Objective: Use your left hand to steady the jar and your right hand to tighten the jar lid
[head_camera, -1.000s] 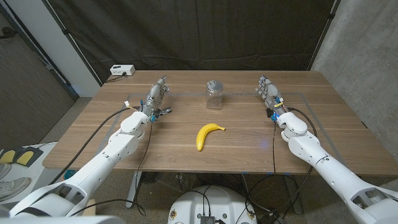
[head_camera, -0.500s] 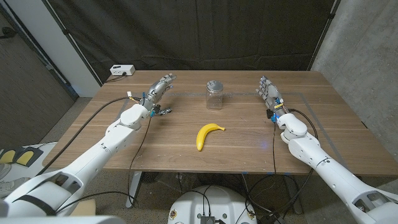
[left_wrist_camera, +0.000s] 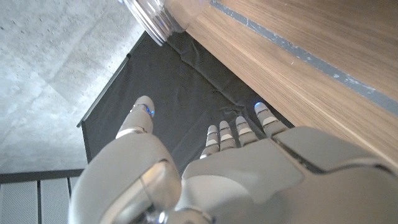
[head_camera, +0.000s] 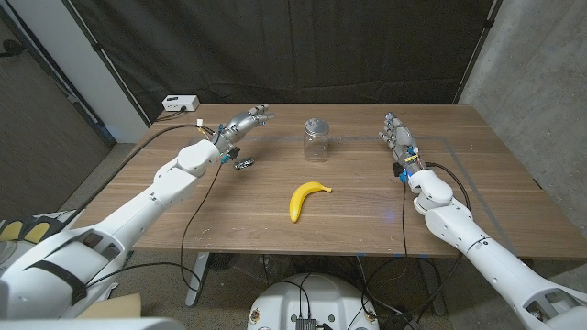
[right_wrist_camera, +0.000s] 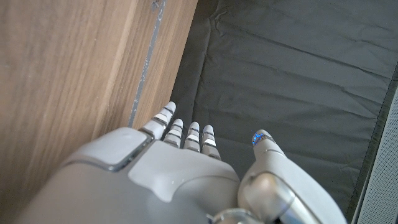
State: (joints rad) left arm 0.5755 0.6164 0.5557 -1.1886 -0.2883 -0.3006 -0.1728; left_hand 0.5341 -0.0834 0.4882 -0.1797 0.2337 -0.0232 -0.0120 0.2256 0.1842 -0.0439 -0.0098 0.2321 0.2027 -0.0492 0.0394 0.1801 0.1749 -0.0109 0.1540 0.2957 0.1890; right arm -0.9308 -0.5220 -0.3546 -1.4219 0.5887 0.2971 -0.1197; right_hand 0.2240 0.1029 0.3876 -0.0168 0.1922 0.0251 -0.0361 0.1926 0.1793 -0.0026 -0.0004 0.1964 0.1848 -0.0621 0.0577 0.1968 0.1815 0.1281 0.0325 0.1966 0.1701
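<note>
A clear glass jar (head_camera: 317,139) with a silver lid (head_camera: 316,125) stands upright at the table's far middle. My left hand (head_camera: 245,123) hovers to its left, fingers apart and pointing toward the jar, a gap still between them. In the left wrist view the jar (left_wrist_camera: 157,16) shows beyond my left hand (left_wrist_camera: 205,168), which holds nothing. My right hand (head_camera: 398,136) stands to the right of the jar, well apart from it, fingers straight and empty. The right wrist view shows my right hand (right_wrist_camera: 186,168) beside the table edge.
A yellow banana (head_camera: 305,199) lies on the wooden table (head_camera: 495,202) in front of the jar. A small dark object (head_camera: 243,165) lies near my left wrist. A white box (head_camera: 180,104) sits at the far left corner. Black curtain hangs behind.
My left arm has lifted and swung toward the jar, the hand turning from pointing away to pointing rightward at it. The right hand has stayed put.
</note>
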